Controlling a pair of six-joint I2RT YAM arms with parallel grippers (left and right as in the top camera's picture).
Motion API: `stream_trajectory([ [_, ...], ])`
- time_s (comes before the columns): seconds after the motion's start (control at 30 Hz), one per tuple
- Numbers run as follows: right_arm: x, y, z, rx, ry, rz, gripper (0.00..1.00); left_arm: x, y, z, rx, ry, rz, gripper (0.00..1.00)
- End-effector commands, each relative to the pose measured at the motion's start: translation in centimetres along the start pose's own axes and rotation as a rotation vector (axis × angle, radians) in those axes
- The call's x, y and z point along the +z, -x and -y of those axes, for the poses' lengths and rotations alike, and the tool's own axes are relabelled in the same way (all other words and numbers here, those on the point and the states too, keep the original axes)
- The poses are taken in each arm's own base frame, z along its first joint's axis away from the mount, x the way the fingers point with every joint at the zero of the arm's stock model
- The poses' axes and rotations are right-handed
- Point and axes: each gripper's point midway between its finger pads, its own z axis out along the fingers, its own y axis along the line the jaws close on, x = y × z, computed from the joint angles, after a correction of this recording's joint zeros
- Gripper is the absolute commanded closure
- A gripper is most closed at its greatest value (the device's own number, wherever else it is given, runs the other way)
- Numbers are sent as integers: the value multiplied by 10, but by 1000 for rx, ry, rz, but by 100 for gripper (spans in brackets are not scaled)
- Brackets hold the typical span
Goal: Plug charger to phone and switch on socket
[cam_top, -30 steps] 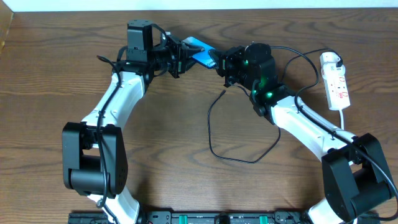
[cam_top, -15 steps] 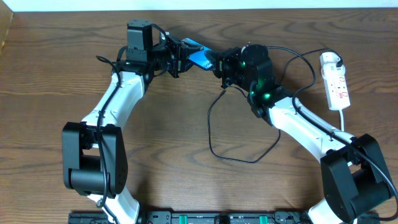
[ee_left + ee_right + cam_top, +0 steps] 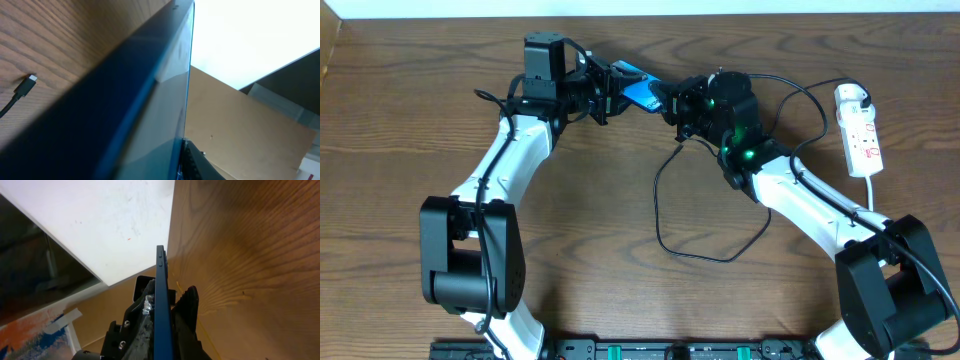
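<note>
The phone (image 3: pixel 640 88) is lifted off the table at the back centre, its blue screen showing between both grippers. My left gripper (image 3: pixel 610 92) is shut on its left end; the phone fills the left wrist view (image 3: pixel 125 115). My right gripper (image 3: pixel 673 103) is shut on its right end, and the right wrist view shows the phone edge-on (image 3: pixel 160 280) between the fingers. The charger cable (image 3: pixel 660 215) loops on the table, its small plug (image 3: pixel 25 85) lying free on the wood. Its white adapter (image 3: pixel 850 97) sits at the top of the socket strip (image 3: pixel 863 140) at far right.
The wooden table (image 3: pixel 420 150) runs to a white wall edge at the back. The black cable arcs over the right arm toward the strip. The strip's white cord (image 3: pixel 873 190) trails down past the right arm's base.
My right gripper has shifted slightly left, closing in on the phone's right end. The left arm, cable and strip have not moved.
</note>
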Motion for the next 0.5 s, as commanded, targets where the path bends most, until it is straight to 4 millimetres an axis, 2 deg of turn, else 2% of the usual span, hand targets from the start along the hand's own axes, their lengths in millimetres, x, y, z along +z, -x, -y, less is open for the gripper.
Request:
stream_trajectory([
  [0.0, -8, -27, -28, -26, 65, -76, 99, -2, -8, 9, 33, -13, -13, 80],
  [0.03, -8, -27, -28, -26, 65, -76, 99, -2, -8, 9, 33, -13, -13, 87],
  [0.1, -8, -27, -28, -25, 64, -76, 98, -2, -8, 9, 34, -13, -13, 93],
  [0.2, -8, -27, -28, -26, 64, -76, 95, -2, -7, 9, 34, -13, -12, 93],
  [0.23, -8, -27, -27, -26, 64, -76, 89, -2, -7, 9, 38, -13, -12, 93],
  [0.47, -7, -22, -16, -35, 18, -56, 66, -3, -6, 9, 109, -15, -8, 93],
])
